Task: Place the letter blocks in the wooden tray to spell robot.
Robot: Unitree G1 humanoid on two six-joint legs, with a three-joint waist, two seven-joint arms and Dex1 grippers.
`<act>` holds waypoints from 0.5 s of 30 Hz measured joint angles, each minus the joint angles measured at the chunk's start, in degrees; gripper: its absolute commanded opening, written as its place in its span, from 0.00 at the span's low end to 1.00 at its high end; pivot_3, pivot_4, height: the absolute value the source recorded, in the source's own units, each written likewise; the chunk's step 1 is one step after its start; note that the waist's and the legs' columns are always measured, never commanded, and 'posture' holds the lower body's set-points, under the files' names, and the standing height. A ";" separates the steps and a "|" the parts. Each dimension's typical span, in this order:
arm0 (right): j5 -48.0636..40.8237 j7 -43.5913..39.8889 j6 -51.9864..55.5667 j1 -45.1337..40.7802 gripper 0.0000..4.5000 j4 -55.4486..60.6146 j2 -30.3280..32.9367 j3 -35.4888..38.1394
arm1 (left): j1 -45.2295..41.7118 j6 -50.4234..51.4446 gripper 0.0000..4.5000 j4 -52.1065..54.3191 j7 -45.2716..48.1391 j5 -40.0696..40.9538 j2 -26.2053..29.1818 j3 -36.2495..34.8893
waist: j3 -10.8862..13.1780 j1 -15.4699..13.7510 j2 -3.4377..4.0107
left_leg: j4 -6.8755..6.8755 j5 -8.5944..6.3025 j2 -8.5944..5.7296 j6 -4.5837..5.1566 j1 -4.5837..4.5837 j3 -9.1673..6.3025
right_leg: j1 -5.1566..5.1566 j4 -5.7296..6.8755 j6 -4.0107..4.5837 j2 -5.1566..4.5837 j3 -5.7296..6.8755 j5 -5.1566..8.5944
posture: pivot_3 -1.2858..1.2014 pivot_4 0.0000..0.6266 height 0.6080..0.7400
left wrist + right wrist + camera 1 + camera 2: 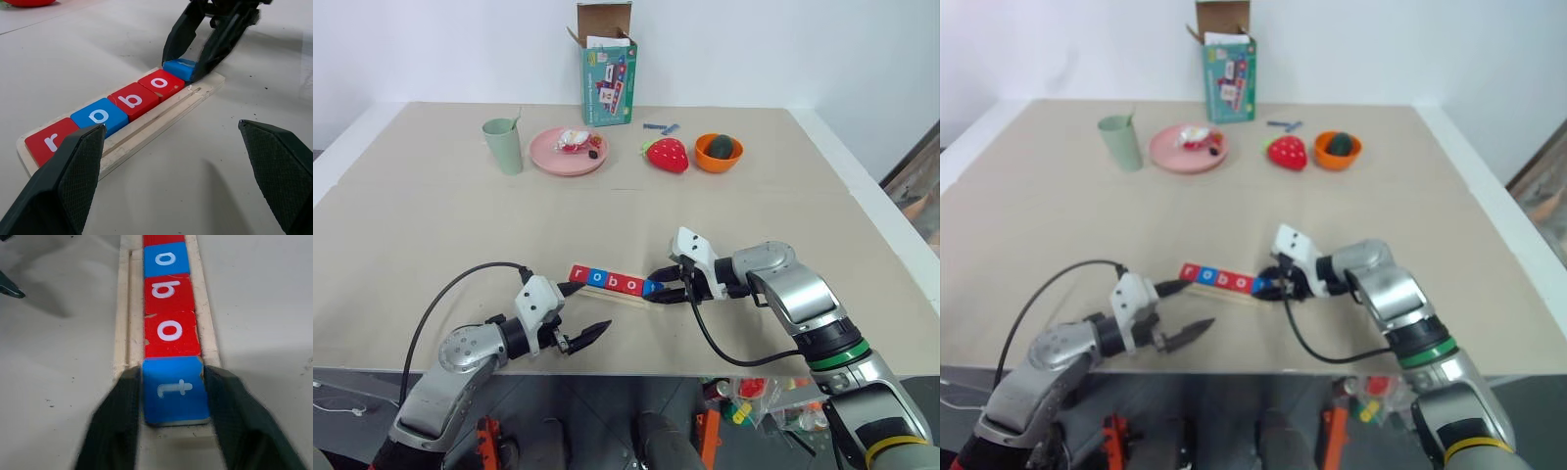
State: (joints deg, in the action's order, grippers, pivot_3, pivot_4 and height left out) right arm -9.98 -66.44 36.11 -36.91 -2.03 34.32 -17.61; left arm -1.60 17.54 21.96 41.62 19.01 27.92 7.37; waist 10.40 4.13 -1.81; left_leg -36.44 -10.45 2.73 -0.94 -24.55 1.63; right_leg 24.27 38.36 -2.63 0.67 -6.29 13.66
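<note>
The wooden tray (161, 115) lies near the table's front edge. In its recess stand the letter blocks: red r (49, 142), blue o (100, 115), red b (131, 99), red o (160, 83) and blue t (173, 389). My right gripper (652, 287) reaches in from the right, and its fingers (117, 421) press against both sides of the blue t at the tray's right end. My left gripper (589, 306) stands open at the tray's left end, one finger near the r, holding nothing.
Along the back of the table stand a green cup (503, 145), a pink plate (546, 155) with bits on it, a teal box (608, 73), a toy strawberry (668, 155), an orange bowl (719, 161) and thin blue sticks (661, 127). Bare table lies between them and the tray.
</note>
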 measured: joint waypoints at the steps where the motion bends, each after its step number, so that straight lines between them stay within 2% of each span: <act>1: -0.14 0.04 0.14 0.00 0.78 0.05 0.00 0.01 | 0.00 0.00 1.00 0.00 0.00 0.00 0.00 0.00 | 0.00 0.00 0.00 | -0.01 0.00 0.00 0.00 0.00 0.00 | 0.00 0.00 0.01 0.00 0.00 -0.01 | 0.52 0.24 1.00; 3: -0.43 0.39 0.43 0.00 0.95 0.05 0.00 0.05 | 0.00 0.00 1.00 0.00 0.00 -0.01 0.00 0.00 | 0.00 0.01 0.00 | -0.03 0.01 0.00 0.00 0.00 0.00 | -0.01 0.00 0.03 0.00 0.00 -0.02 | 0.52 0.24 1.00; 4: -0.43 0.49 0.76 0.03 0.99 -0.01 0.05 0.05 | 0.00 0.00 1.00 0.01 0.00 -0.01 0.00 0.00 | 0.00 0.02 0.00 | -0.04 0.01 0.00 0.00 0.00 0.00 | -0.01 0.00 0.03 -0.01 0.00 -0.03 | 0.52 0.24 1.00; 10: -3.34 1.55 4.24 0.04 0.99 1.49 0.63 2.95 | 0.00 0.04 1.00 -0.01 -0.18 0.28 0.01 -0.80 | 0.01 0.01 0.00 | -0.02 0.02 0.00 -0.01 -0.04 0.00 | 0.03 0.00 0.01 0.00 0.00 -0.02 | 0.52 0.24 1.00; 13: -6.01 3.28 5.28 -0.14 0.99 1.44 0.63 8.28 | -0.55 0.15 1.00 -1.08 -1.38 1.41 0.00 -4.40 | 0.01 0.00 0.00 | -0.01 0.02 0.01 -0.01 -0.05 -0.04 | 0.03 0.00 -0.02 0.01 0.04 -0.03 | 0.52 0.24 1.00; 15: -7.08 5.55 3.98 -0.13 0.99 -0.34 0.92 13.29 | -2.05 0.15 1.00 -4.23 -3.37 1.91 0.15 -9.60 | 0.01 0.00 0.00 | -0.02 0.02 0.01 -0.01 -0.05 -0.07 | 0.01 0.00 -0.02 0.02 0.09 -0.04 | 0.52 0.24 1.00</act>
State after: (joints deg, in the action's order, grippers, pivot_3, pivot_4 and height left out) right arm -17.07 -60.89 40.09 -37.03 -2.37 35.24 -4.32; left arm -3.66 17.70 17.73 38.25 20.92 28.07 -2.24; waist 10.40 4.13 -1.81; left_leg -36.46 -10.43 2.74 -0.94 -24.60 1.57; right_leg 24.28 38.36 -2.65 0.69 -6.20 13.62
